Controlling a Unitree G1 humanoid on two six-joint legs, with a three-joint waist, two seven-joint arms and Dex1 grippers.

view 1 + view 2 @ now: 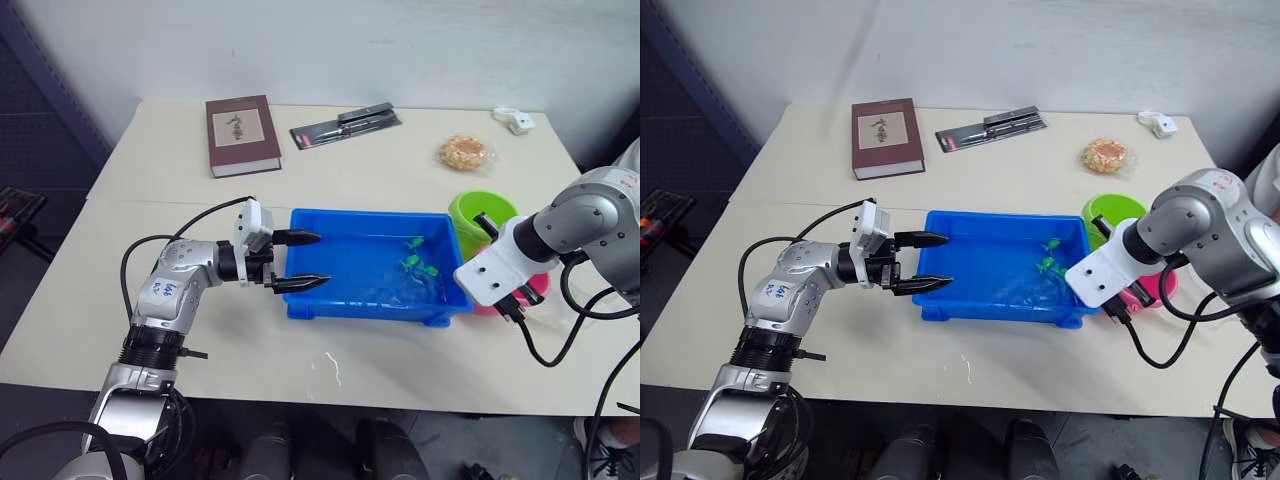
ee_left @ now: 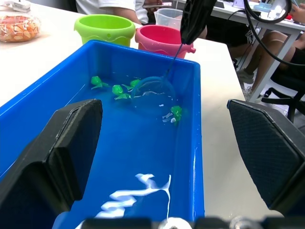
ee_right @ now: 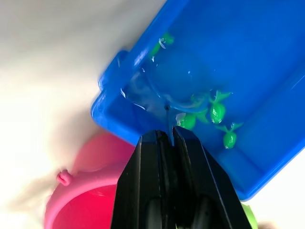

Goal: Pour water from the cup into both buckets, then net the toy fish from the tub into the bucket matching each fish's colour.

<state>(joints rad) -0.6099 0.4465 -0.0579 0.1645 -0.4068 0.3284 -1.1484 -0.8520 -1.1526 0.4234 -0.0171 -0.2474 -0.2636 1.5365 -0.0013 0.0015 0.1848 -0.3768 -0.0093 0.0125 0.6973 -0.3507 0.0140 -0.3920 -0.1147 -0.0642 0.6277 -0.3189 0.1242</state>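
Observation:
The blue tub (image 1: 365, 310) holds shallow water and several green toy fish (image 2: 119, 90), grouped toward its right end. Among them in the water lies the net (image 2: 152, 89) with its round hoop. My right gripper (image 3: 169, 137) is shut on the net's thin handle, above the tub's right end. The lime green bucket (image 1: 482, 212) and the pink bucket (image 2: 162, 39) stand just right of the tub. To the right of them is the clear cup (image 2: 166, 17). My left gripper (image 1: 301, 260) is open, its fingers reaching over the tub's left rim with nothing between them.
At the back of the table lie a dark red book (image 1: 242, 134), a packaged tool (image 1: 347, 125), a snack bag (image 1: 466, 152) and a small white object (image 1: 516, 120). In the left wrist view, people (image 2: 269, 52) sit beyond the table's right edge.

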